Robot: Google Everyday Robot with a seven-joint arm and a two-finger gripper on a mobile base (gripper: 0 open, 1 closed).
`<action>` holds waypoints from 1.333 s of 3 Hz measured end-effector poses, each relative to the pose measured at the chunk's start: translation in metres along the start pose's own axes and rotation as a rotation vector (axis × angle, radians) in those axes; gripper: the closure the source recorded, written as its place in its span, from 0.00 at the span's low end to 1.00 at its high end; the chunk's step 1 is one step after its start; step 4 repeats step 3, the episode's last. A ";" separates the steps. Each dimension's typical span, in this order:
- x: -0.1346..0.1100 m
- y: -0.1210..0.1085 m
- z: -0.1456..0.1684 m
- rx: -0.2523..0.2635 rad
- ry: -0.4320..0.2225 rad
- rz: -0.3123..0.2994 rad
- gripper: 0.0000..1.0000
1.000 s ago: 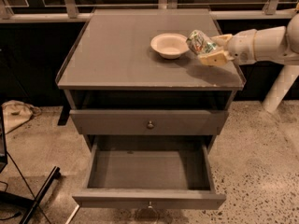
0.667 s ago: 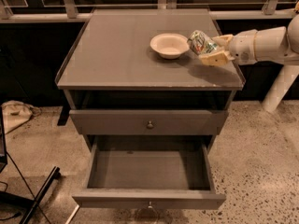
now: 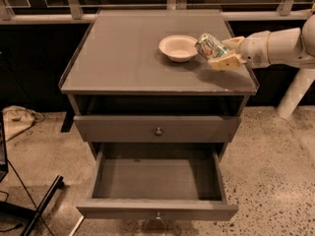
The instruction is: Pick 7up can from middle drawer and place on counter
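Note:
The 7up can [image 3: 209, 45] is silvery-green and tilted, in my gripper [image 3: 220, 52] above the right part of the counter [image 3: 128, 58], just right of the white bowl. The gripper comes in from the right on a white arm and is opening around the can, which hangs a little above the counter top. The middle drawer [image 3: 156, 181] is pulled open below, and its grey interior shows nothing inside.
A white bowl [image 3: 178, 47] stands on the counter next to the can. A shut drawer front with a round knob [image 3: 158, 131] sits above the open drawer. A white post [image 3: 294, 95] stands at right; a black stand leg [image 3: 42, 200] lies on the floor at left.
The gripper with the can has begun to open and has shifted very slightly left toward the bowl. Nothing else has moved.

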State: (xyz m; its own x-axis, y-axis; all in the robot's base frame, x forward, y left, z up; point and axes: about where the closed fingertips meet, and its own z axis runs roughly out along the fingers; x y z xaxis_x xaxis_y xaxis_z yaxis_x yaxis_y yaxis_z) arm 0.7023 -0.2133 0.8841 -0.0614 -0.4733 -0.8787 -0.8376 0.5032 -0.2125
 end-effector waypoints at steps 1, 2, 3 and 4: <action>0.000 0.000 0.000 0.000 0.000 0.000 0.12; 0.000 0.000 0.000 0.000 0.000 0.000 0.00; 0.000 0.000 0.000 0.000 0.000 0.000 0.00; 0.000 0.000 0.000 0.000 0.000 0.000 0.00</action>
